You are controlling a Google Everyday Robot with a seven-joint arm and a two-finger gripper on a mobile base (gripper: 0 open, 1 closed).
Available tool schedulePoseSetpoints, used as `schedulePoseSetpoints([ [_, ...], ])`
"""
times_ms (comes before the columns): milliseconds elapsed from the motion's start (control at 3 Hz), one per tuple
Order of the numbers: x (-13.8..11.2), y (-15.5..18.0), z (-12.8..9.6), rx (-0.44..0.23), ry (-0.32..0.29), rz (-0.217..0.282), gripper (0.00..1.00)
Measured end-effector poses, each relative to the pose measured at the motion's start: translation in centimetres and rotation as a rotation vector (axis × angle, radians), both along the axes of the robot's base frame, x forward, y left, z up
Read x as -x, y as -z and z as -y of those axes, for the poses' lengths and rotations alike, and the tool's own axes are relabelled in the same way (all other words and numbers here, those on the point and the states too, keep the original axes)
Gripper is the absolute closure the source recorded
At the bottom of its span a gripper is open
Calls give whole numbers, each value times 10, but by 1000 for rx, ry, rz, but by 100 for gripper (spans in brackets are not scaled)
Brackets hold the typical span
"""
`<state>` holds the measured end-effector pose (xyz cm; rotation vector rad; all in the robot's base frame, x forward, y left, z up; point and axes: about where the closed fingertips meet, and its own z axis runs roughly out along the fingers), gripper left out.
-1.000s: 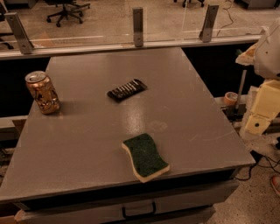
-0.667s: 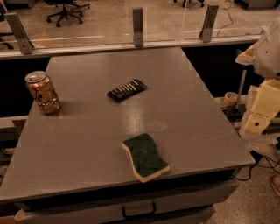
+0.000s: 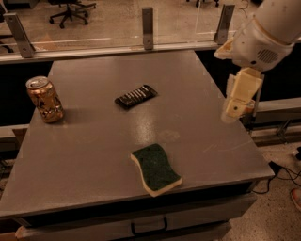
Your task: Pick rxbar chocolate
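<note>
Your gripper [image 3: 233, 112] hung at the right edge of the grey table [image 3: 94, 155], pointing downward from the pale arm [image 3: 263, 33] that came in from the upper right corner of the view. It held nothing and touched none of the things on the table. It was spread wide open.

The rxbar chocolate [image 3: 136, 96] lay flat on the tabletop, well apart from your gripper, off to the gripper's left in the picture and a little farther toward the back of the table. It was a slim black wrapper with rows of pale stripes facing up, and it lay at a slant, its right end turned toward the far edge. Bare table surface lay between it and the gripper.

The gold-brown can [image 3: 44, 100] stood upright near the table's left edge, on the far side of the bar from your gripper and apart from the bar. The green sponge [image 3: 156, 169], with its cream base, lay near the front edge, nearer the camera than the bar and not touching it. A glass barrier on metal posts [image 3: 147, 27] ran along the back of the table, and an office chair [image 3: 70, 7] stood on the floor beyond it.
</note>
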<state>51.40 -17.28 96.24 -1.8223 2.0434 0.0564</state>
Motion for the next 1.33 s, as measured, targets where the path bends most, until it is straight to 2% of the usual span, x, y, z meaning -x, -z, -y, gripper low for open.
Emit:
schedulePoseSetpoints([
  [333, -47, 20, -46, -71, -114, 16, 0],
  [667, -79, 42, -96, -168, -194, 14, 0],
  [1333, -83, 47, -98, -184, -192, 11, 0],
])
